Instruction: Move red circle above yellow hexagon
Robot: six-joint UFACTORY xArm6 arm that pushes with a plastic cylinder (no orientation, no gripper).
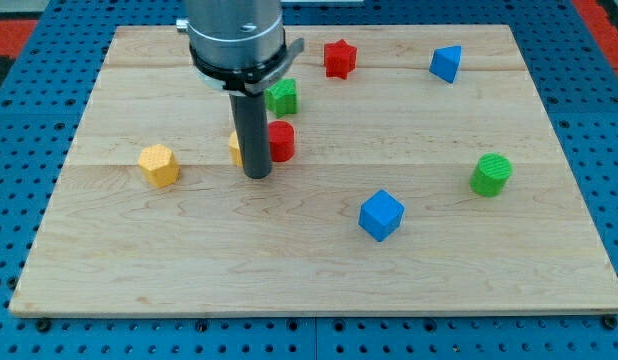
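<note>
The red circle point(281, 141) lies near the board's middle, partly hidden behind my rod. The yellow hexagon point(159, 165) lies well to its left, toward the view's left. My tip point(257, 176) rests on the board just below and left of the red circle, touching or nearly touching it. A second yellow block point(235, 148), shape unclear, peeks out on the rod's left side, next to the red circle.
A green block point(283, 97) sits just above the red circle. A red star point(339, 58) and a blue block point(446, 63) lie at the top. A green cylinder point(491, 174) is at the right; a blue cube point(380, 215) is lower middle. Wooden board point(189, 270).
</note>
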